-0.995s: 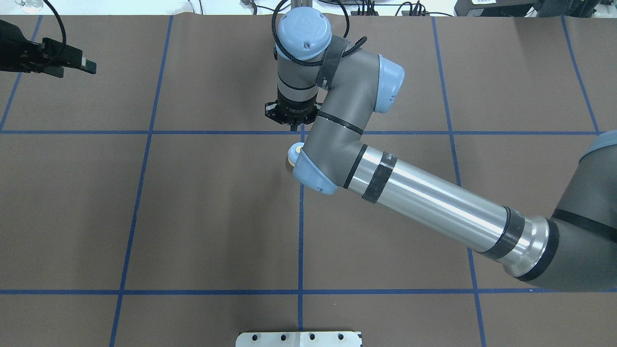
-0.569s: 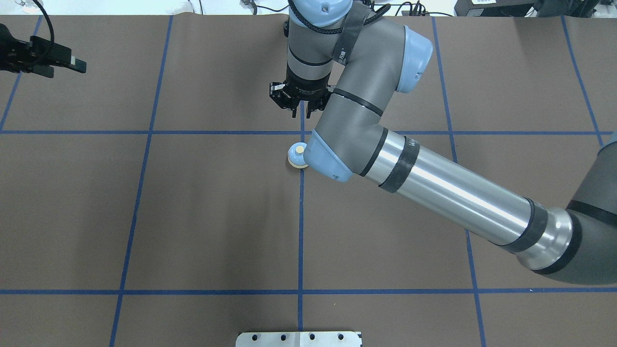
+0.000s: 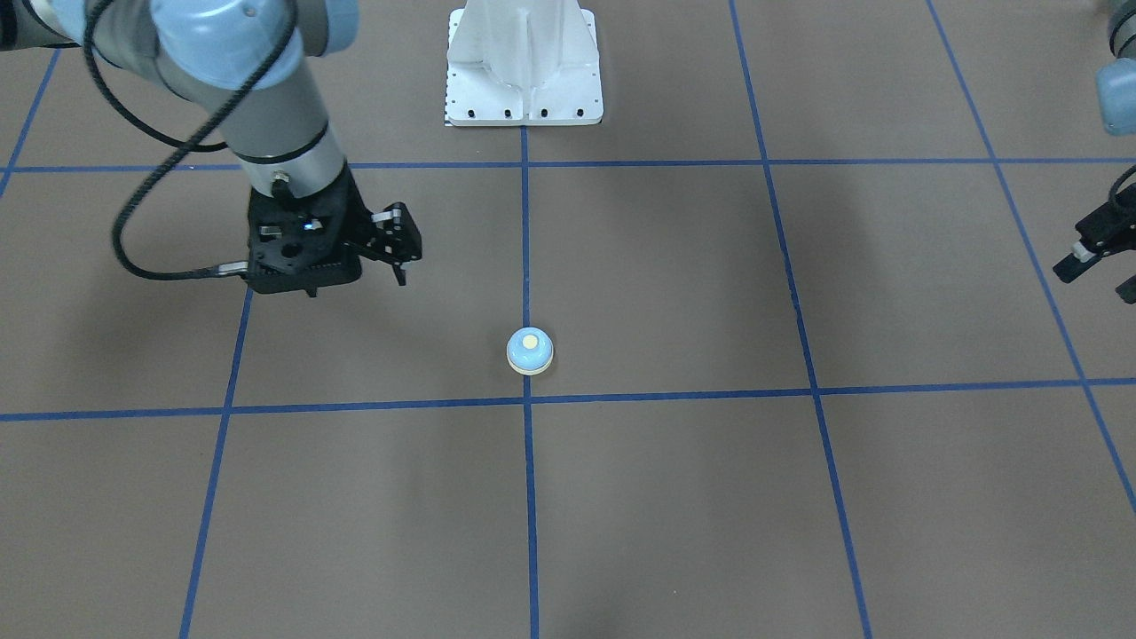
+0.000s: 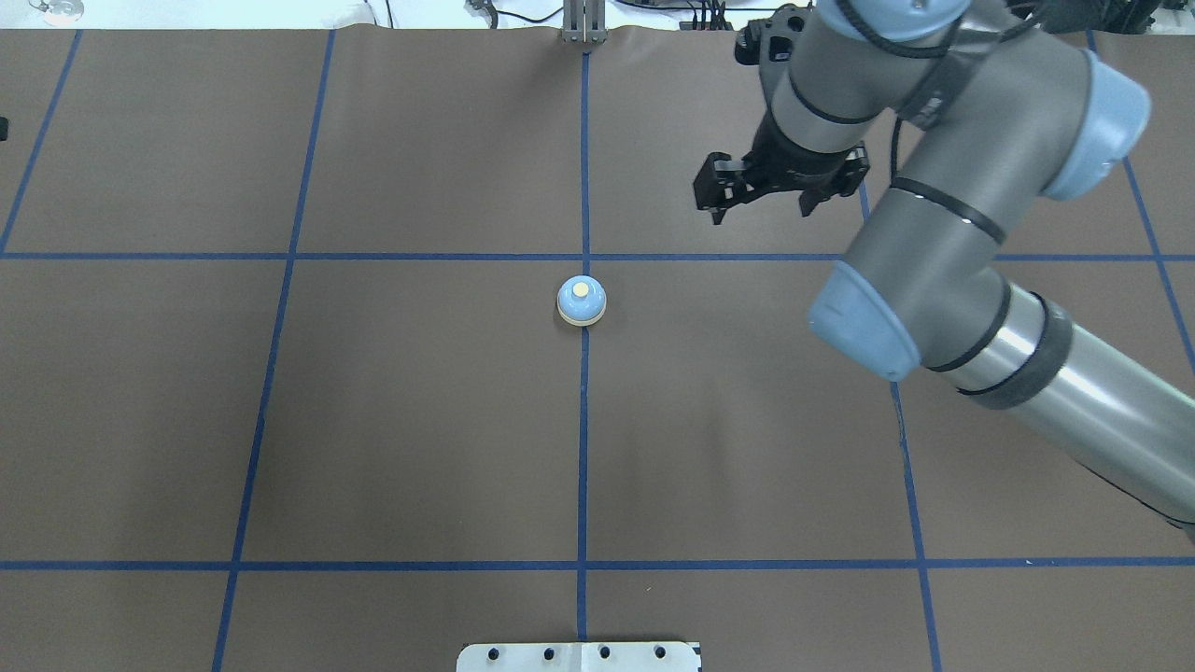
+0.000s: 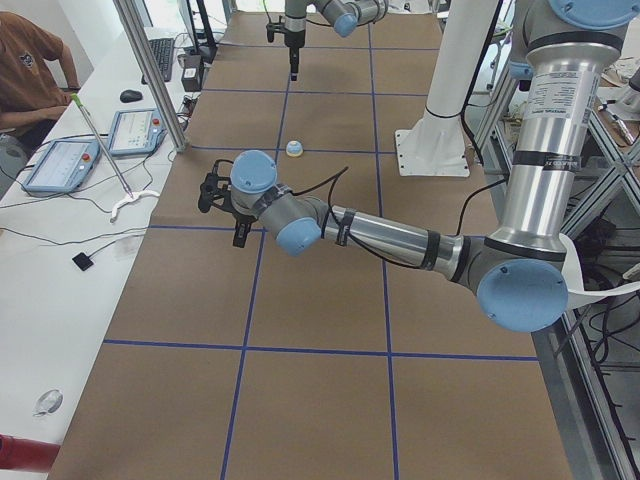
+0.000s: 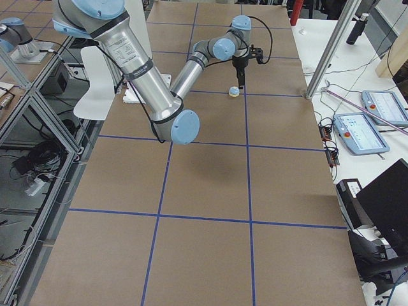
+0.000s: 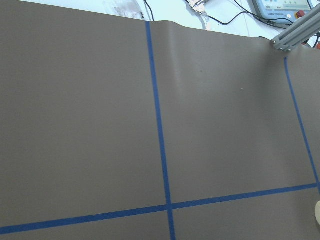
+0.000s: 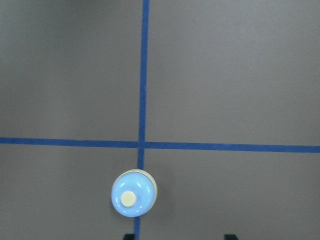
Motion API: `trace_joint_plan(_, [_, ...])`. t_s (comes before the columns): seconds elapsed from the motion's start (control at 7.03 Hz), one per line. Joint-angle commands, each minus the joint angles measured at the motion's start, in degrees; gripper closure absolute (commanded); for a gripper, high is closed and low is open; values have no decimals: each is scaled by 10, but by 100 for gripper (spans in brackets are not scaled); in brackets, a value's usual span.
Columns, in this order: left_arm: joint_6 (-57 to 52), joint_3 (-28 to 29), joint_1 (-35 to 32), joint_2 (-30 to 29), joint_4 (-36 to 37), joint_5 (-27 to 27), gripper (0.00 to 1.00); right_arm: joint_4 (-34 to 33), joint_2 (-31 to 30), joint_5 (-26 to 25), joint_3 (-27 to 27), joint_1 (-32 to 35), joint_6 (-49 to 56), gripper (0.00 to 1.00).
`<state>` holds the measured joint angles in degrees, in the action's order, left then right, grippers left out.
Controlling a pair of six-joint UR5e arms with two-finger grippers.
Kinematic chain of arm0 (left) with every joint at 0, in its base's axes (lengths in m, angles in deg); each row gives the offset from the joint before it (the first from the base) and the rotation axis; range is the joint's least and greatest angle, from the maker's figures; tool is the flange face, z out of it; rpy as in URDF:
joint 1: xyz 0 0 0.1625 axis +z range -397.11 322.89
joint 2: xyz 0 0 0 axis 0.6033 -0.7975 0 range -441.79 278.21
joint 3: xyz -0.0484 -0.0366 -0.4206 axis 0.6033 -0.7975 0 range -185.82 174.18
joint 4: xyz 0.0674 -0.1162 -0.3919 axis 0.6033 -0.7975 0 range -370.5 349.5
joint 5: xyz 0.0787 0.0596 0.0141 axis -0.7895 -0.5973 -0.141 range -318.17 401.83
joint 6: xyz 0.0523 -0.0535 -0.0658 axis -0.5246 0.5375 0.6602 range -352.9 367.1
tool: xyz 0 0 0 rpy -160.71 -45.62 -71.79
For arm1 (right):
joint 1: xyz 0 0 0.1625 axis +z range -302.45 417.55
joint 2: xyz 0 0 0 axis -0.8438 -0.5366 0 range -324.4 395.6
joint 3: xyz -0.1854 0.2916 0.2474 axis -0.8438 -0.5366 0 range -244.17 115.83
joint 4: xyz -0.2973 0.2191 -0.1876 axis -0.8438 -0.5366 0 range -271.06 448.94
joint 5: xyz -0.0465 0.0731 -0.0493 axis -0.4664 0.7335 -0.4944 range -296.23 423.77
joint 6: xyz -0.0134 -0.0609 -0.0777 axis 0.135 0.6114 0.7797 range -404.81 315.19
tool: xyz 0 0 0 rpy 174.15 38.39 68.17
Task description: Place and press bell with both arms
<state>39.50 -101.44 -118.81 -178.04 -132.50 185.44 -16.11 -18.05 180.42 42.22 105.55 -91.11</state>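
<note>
The bell (image 4: 582, 301), a light-blue dome with a cream rim and button, stands alone on the brown mat at the centre tape crossing. It also shows in the front view (image 3: 530, 351) and the right wrist view (image 8: 133, 193). My right gripper (image 4: 761, 210) is open and empty. It hangs above the mat, to the right of the bell and farther from the robot's base. My left gripper (image 3: 1100, 273) is open and empty at the mat's far left side, well away from the bell. It is almost out of the overhead view.
The white bolted pedestal base (image 3: 524, 62) stands at the robot's side of the mat. Blue tape lines divide the mat into squares. A person (image 5: 30, 70), tablets and aluminium posts (image 5: 150, 70) line the far long edge.
My right arm swung away to the right from over the bell and uncovered it. My left gripper drew back left, nearly out of the overhead view. The bell stayed put.
</note>
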Motion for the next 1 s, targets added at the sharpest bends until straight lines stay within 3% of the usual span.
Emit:
trace_joint_plan(0.0, [-186, -6, -57, 22, 135, -30, 0, -48, -94, 2, 76, 44, 115, 0])
trace_joint_plan(0.28, [-316, -41, -76, 24, 287, -121, 0, -46, -129, 13, 90, 70, 121, 0])
trace_joint_plan(0.43, [-399, -67, -80, 46, 328, -138, 0, -39, -162, 15, 97, 70, 118, 0])
trace_joint_plan(0.71, [-411, -65, -93, 62, 370, -144, 0, -24, -208, 16, 90, 125, 117, 0])
trace_joint_plan(0.85, [-388, -62, -93, 58, 373, -153, 0, -24, -211, 35, 61, 171, 130, 0])
